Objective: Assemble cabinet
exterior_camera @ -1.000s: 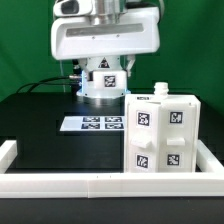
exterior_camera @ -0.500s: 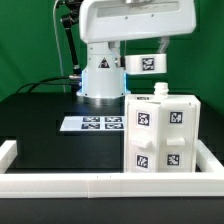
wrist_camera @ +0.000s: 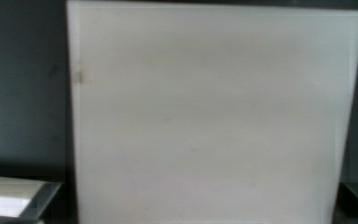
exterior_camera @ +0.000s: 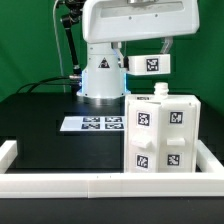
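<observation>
Over by the table's [exterior_camera: 35, 110] front corner on the exterior view's right, the cabinet [exterior_camera: 165, 140] is sitting upright. The fingers [exterior_camera: 146, 52] are hanging above it, clamping a small tagged piece [exterior_camera: 149, 65] in the air, clear of the cabinet top. That piece's long axis is running front to back, slightly toward the exterior view's left of the little peg [exterior_camera: 158, 90], so I'm guessing it's going mostly to the right next, and a little down
</observation>
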Robot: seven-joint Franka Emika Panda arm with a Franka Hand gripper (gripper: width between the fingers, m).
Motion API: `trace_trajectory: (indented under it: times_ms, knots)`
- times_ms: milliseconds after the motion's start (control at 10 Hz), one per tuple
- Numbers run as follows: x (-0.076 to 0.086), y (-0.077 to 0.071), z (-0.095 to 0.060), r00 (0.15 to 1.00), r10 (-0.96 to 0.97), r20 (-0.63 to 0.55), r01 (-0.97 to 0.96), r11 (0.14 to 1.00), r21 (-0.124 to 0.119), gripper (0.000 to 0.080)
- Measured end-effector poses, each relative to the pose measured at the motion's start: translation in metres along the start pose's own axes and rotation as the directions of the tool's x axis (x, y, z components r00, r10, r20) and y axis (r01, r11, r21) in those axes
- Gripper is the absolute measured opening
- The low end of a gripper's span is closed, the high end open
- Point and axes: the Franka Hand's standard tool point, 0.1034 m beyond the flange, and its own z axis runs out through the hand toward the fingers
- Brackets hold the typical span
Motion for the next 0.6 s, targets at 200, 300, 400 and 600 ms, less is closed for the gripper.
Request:
trace_trajectory:
  times_ms: [200,300,400,600]
  knots:
    - [0.031,-0.007,0.0,1.0,-0.02,-0.006,0.02,1.0,-0.001,0.0561]
    - [0.036,-0.009,0.002,1.0,-0.024,-0.007,0.024,1.0,-0.002,0.0561]
    - [0.038,-0.01,0.004,1.0,-0.028,-0.006,0.028,1.0,-0.002,0.0561]
    - [0.038,-0.009,0.01,0.999,-0.046,0.003,0.046,0.999,-0.004,0.0561]
